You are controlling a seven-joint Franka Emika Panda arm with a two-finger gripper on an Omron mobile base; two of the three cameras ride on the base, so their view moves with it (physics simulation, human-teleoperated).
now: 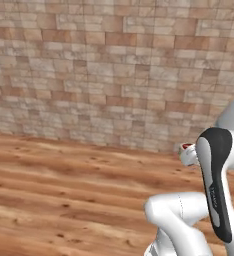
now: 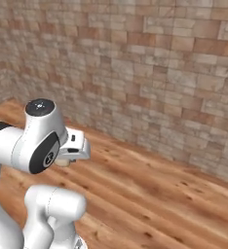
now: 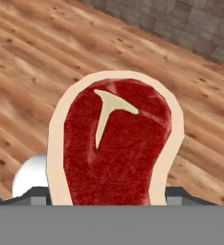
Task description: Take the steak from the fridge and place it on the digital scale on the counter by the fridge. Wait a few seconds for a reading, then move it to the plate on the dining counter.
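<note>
A rough brick wall in tan and reddish-brown point(image 1: 114, 65) runs across the back, meeting a glossy wooden plank floor with warm orange grain point(image 1: 64, 200) along its base.

Wooden plank floor point(image 1: 64, 190), brick wall point(image 1: 114, 65) at its far edge

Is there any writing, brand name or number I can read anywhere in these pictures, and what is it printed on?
No text can be read for certain.
Faint grey lettering runs down the dark panel of the arm in the left base view: too small and blurred to read.
A small round emblem on the arm's dark joint cover in the right base view: blurred, unreadable.
The steak bears a pale bone mark, not a letter.
</note>
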